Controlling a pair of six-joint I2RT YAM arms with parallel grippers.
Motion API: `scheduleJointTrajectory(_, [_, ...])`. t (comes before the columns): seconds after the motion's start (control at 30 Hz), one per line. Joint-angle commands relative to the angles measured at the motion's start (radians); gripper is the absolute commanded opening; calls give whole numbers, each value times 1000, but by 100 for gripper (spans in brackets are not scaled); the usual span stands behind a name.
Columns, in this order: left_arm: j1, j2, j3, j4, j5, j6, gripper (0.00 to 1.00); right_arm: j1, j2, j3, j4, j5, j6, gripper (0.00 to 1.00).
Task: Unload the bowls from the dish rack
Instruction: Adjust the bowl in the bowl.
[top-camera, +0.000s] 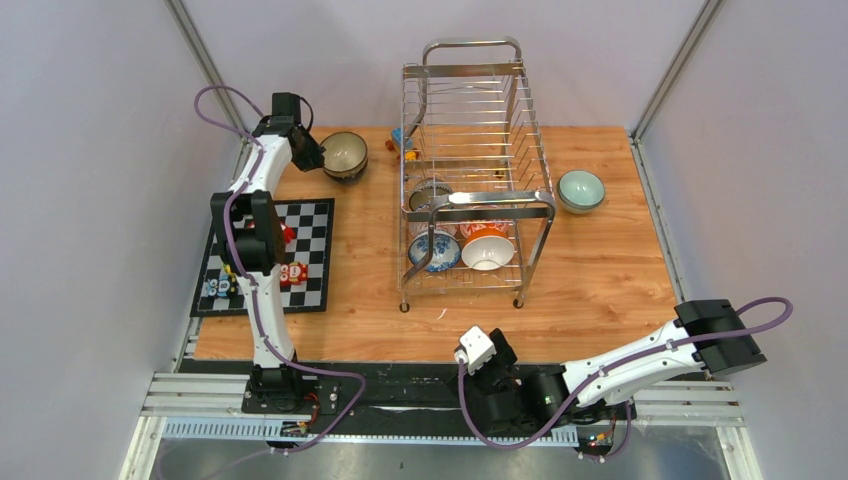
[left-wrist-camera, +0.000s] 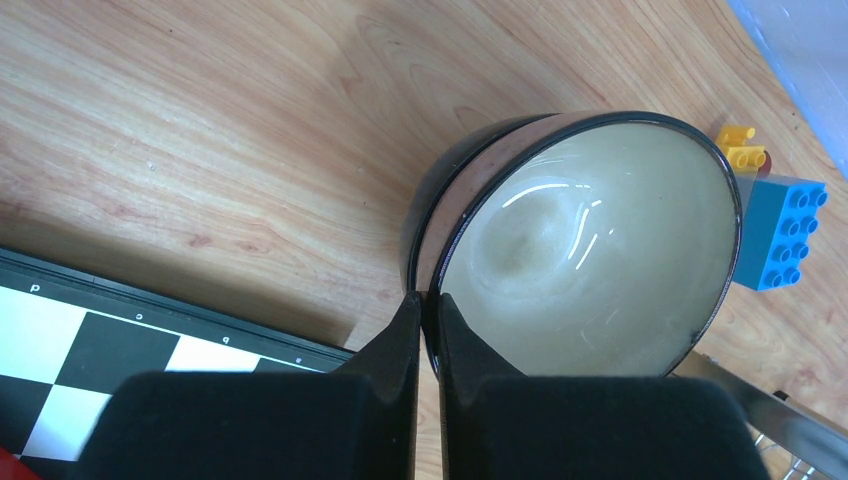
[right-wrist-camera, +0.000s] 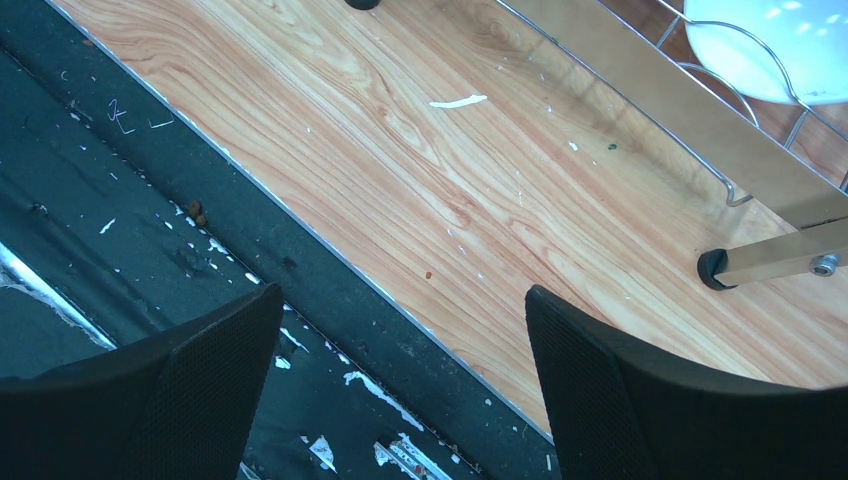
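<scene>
The chrome dish rack (top-camera: 470, 110) stands mid-table. Its lower tier holds a blue-white patterned bowl (top-camera: 434, 250), an orange-white bowl (top-camera: 487, 246) and one more bowl (top-camera: 430, 195) behind them. A mint green bowl (top-camera: 581, 190) sits on the table right of the rack. Left of the rack, a dark bowl with a beige inside (top-camera: 344, 154) (left-wrist-camera: 590, 250) is tilted, and my left gripper (top-camera: 314, 152) (left-wrist-camera: 428, 312) is shut on its rim, one finger inside and one outside. My right gripper (top-camera: 497, 350) (right-wrist-camera: 402, 300) hangs open and empty over the table's near edge.
A black-and-white chequered board (top-camera: 310, 250) (left-wrist-camera: 90, 335) with small toys lies at the left, near the held bowl. A blue block (left-wrist-camera: 782, 230) and a yellow block (left-wrist-camera: 742, 148) lie beside the bowl by the rack. A rack foot (right-wrist-camera: 712, 268) stands close to my right gripper.
</scene>
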Motion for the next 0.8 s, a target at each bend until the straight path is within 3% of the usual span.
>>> scheduleJointTrajectory(0.0, [-1,-52,21,4,46,3,0,-10,6,12,-16,19,5,94])
scheduleJointTrajectory(0.77, [-1,-72,43,-5,48,3,0,-10,10,12,-16,20,5,94])
